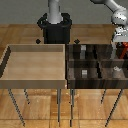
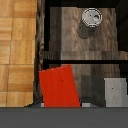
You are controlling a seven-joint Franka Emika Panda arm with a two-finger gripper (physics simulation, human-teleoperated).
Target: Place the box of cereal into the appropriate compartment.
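The box of cereal (image 1: 120, 50) is a small red box hanging just under my gripper (image 1: 120, 41) at the exterior view's right edge. It hangs over the far right compartment (image 1: 109, 52) of the dark-brown four-section bin (image 1: 95, 61). In the wrist view the red box (image 2: 60, 88) stands tilted between my jaws, whose tips are mostly hidden by it. It is above a dark compartment floor (image 2: 92, 82). The gripper looks shut on the box.
A pale undivided wooden tray (image 1: 35, 77) stands on the exterior view's left. Small grey blocks (image 1: 84, 73) lie in the bin's sections. In the wrist view a grey block (image 2: 115, 91) lies beside the box, and a round grey object (image 2: 91, 17) sits past a divider (image 2: 80, 56).
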